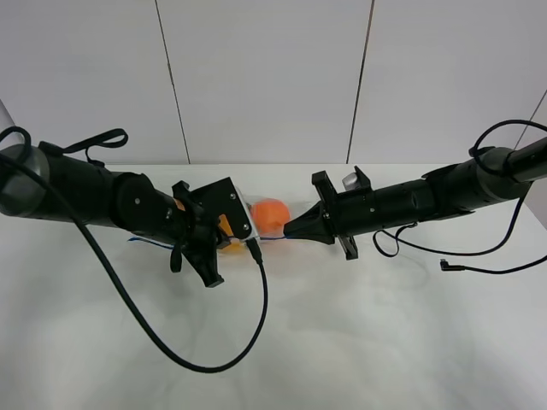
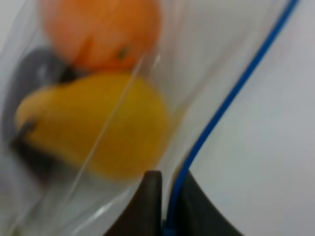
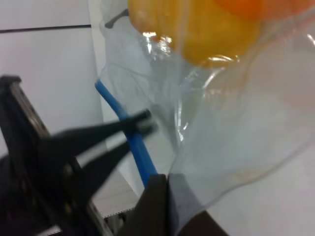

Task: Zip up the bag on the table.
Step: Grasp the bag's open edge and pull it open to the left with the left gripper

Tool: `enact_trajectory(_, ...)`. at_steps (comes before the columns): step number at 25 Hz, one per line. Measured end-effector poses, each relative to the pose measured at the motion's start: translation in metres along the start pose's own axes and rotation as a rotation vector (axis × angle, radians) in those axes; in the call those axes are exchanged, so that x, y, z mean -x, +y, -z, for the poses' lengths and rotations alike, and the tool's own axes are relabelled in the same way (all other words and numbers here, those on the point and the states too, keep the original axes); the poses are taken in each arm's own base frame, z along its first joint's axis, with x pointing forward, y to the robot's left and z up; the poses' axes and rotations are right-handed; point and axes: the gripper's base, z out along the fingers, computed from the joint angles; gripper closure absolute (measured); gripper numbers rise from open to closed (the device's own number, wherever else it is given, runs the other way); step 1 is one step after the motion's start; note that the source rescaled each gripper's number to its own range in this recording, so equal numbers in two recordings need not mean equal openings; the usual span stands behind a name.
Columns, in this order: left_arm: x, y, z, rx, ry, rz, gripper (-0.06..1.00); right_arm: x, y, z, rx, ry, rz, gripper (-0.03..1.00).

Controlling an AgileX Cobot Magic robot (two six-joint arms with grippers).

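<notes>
The clear bag (image 1: 256, 224) lies on the white table (image 1: 385, 342) between the two arms, with an orange item (image 1: 270, 215) showing through. In the left wrist view the bag (image 2: 147, 73) holds an orange item (image 2: 98, 29), a yellow item (image 2: 98, 128) and a dark item (image 2: 34, 73). My left gripper (image 1: 214, 256) (image 2: 170, 206) is shut on the blue zipper strip (image 2: 231, 93). My right gripper (image 1: 291, 229) (image 3: 169, 201) is shut on the bag's edge by the blue zipper strip (image 3: 135, 147). The left gripper's fingers (image 3: 138, 125) pinch the same strip a short way along.
A black cable (image 1: 214, 359) loops from the left arm over the table's front. Another thin cable (image 1: 479, 256) with a loose plug lies on the table in front of the right arm. A white panelled wall (image 1: 265, 77) stands behind.
</notes>
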Motion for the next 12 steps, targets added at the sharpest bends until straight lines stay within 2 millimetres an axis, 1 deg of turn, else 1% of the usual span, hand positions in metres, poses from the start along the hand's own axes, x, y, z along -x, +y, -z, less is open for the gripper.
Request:
enact_trajectory(7,-0.027,0.028,0.002,0.045,0.051,0.085,0.94,0.003,-0.008,0.011,-0.026,0.002,0.005,0.97)
enact_trajectory(12,-0.046,0.044,0.005,0.076,0.083,0.138,0.94,0.004,-0.01,0.014,-0.032,0.004,0.004,0.97)
